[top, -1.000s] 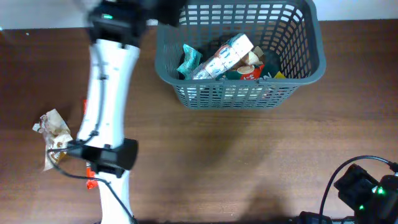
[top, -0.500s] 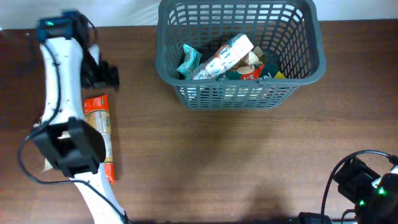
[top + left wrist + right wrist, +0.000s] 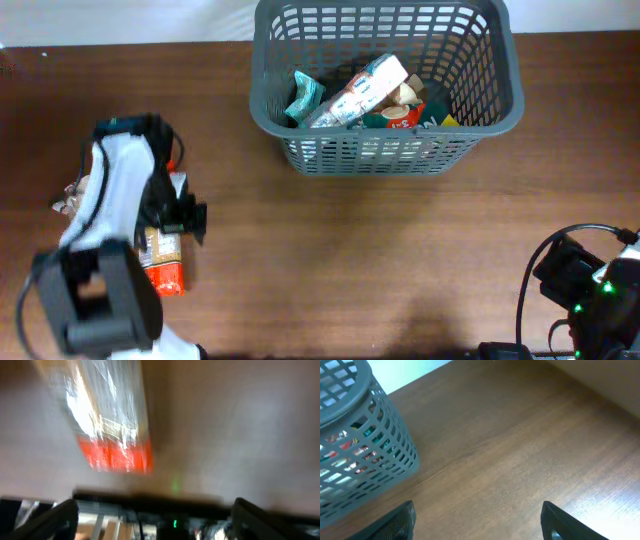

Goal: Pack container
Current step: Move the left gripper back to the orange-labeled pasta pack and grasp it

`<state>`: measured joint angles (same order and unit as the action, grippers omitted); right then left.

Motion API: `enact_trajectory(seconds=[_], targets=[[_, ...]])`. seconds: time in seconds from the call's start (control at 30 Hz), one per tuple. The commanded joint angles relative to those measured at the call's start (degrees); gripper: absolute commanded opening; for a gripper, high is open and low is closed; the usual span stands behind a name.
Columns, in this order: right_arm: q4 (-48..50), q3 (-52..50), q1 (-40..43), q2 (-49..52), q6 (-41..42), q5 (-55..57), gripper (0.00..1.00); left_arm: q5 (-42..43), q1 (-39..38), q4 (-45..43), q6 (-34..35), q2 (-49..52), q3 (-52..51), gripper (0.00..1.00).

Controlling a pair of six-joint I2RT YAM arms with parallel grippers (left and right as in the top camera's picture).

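Basket (image 3: 370,150), one, orange packet (image 3: 165,277), one, left claw (image 3: 155,510), right claw (image 3: 477,517) both spread empty.

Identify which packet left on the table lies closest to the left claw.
The long orange packet with the red end, directly beneath the open left claw. The crumpled pale packet lies farther away, off to the side.

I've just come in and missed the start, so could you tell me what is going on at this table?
Two robot arms are packing a grey container, which already holds several food packets. The left gripper hovers open over a long clear packet with a red end lying on the table at the left, not gripping it. The right gripper is open and empty at the front right.
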<state>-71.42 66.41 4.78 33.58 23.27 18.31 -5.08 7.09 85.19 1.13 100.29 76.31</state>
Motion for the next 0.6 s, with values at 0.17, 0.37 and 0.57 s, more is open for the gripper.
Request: enact_trajectory(seconds=[0.17, 0.37, 0.57], targets=[[0.2, -0.1, -6.2, 0.2, -2.0, 7.1, 0.77, -0.8, 5.0, -13.9, 1.8, -15.0, -15.4, 0.97], [-0.6, 0.0, -7.4, 0.2, -2.0, 8.3, 0.77, 3.2, 13.1, -26.6, -2.1, -14.8, -19.3, 0.98], [0.6, 0.0, -7.4, 0.2, -2.0, 8.3, 0.77, 5.9, 15.4, -34.3, -7.5, -12.7, -19.3, 1.0]])
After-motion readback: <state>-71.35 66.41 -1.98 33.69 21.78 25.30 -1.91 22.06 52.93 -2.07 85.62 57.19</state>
